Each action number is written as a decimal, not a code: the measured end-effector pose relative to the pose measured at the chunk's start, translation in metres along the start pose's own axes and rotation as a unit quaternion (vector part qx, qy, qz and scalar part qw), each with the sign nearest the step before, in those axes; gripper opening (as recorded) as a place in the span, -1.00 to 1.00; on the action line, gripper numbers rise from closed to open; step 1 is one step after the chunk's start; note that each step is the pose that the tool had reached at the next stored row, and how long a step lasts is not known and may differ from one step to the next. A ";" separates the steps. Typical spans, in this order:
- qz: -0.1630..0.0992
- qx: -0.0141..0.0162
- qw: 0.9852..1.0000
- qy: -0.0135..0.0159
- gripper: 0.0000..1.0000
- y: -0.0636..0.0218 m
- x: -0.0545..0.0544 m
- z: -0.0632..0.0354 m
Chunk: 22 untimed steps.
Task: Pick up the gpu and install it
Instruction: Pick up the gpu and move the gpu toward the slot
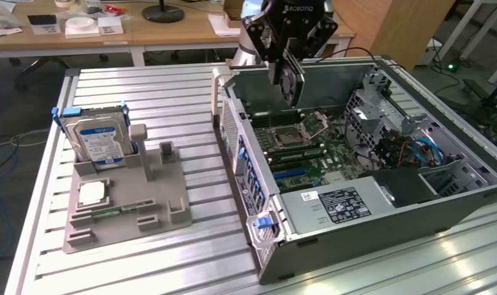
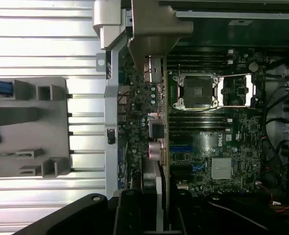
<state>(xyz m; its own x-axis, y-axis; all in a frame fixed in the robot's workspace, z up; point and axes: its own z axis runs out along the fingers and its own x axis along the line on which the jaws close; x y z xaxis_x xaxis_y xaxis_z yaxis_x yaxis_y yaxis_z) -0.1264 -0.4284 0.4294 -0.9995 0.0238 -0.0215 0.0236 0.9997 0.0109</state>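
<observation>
One end effector is pinching the gpu by its upper edge, closed partway onto the two flat faces. We are showing the card hanging upright above the open case, clear of the motherboard and not yet seated in any slot. We are judging the card to be light and stiff yet fragile: a thin board whose exposed components and contact edge are not tolerating knocks or bending. We are taking the upper long edge, away from bracket and contacts, as the sound place to hold, with both faces clamped squarely so that the card is not swinging or slipping. On the table, well apart from the case, a hard drive is standing in a grey fixture.
</observation>
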 end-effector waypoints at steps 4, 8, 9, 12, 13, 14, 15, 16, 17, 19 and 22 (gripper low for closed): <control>0.000 0.000 1.000 0.000 -0.44 0.0000 -0.003 0.0004; 0.000 0.000 1.000 0.000 -0.44 0.0001 -0.006 0.0008; 0.000 0.000 1.000 0.000 -0.44 0.0001 -0.007 0.0009; 0.000 0.000 1.000 0.000 -0.44 0.0002 -0.009 0.0012; 0.000 0.000 1.000 0.000 -0.44 0.0002 -0.010 0.0013; 0.000 0.000 1.000 0.000 -0.44 0.0002 -0.011 0.0013; 0.000 0.000 1.000 0.000 -0.44 0.0002 -0.011 0.0014; 0.000 0.000 1.000 0.000 -0.44 0.0002 -0.012 0.0015; 0.000 0.000 1.000 0.000 -0.44 0.0003 -0.013 0.0016; 0.000 0.000 1.000 0.000 -0.44 0.0003 -0.014 0.0018; 0.000 0.000 1.000 0.000 -0.44 0.0003 -0.016 0.0021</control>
<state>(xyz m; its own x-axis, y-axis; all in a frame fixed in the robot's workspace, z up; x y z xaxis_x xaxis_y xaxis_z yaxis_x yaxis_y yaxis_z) -0.1100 -0.4284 0.4276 -0.9995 0.0238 -0.0215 0.0236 0.9997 0.0108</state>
